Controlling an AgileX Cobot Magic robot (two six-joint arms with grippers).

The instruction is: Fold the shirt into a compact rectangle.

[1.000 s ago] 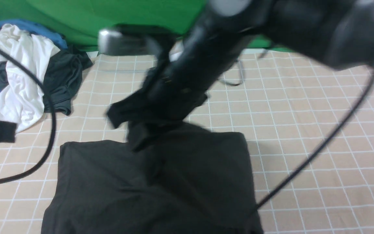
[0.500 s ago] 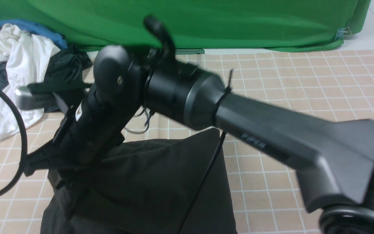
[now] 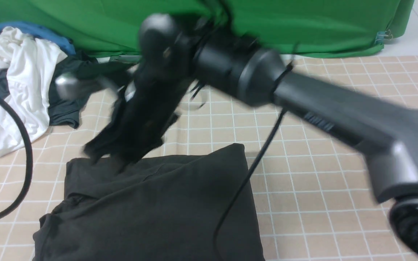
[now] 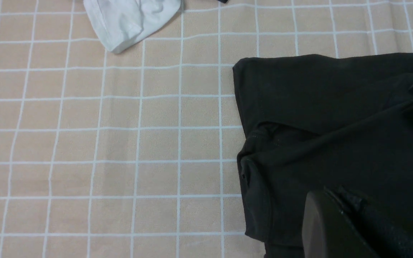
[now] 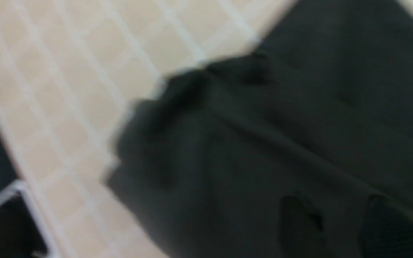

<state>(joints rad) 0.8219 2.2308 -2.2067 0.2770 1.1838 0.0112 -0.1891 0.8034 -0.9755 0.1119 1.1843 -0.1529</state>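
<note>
Your right gripper (image 3: 118, 152), too blurred to read its finger gap, hangs over the upper-left corner of the large black cotton shirt (image 3: 158, 203) folded lower-centre in frame; your left gripper (image 4: 321, 225), fingers together, is raised out of the front view.

White garment (image 3: 24, 79), blue cloth (image 3: 35, 29) and seemingly a dark top (image 3: 65, 105) heaped beside green backdrop (image 3: 303, 25).
</note>
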